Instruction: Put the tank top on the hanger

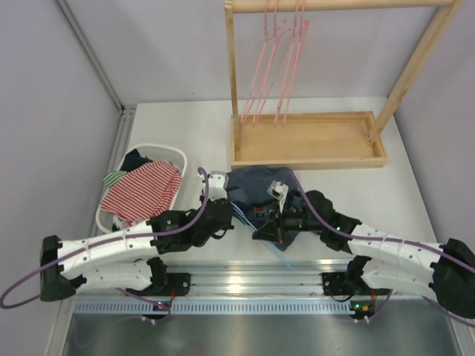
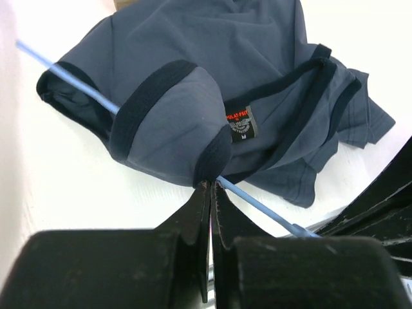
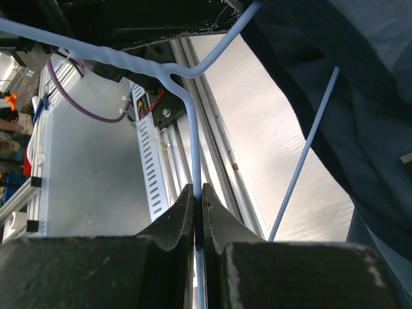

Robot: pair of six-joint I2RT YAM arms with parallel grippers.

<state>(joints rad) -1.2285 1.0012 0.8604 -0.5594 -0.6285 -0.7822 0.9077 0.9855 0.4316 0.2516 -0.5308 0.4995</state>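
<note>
Left tool [image 2: 210, 185] tight on tank top [image 2: 257, 58]

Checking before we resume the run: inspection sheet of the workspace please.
Surface: white table, no spills seen.
Job's things: tank top crumpled on the table; hanger wire runs under one strap.
Clutter: basket holding striped garment.
Grippers: left gripper shut on tank top trim; right gripper shut on hanger.
Cables: purple cable along each arm, no snag seen.
Surroundings: wooden rack with pink hangers; plain walls.
</note>
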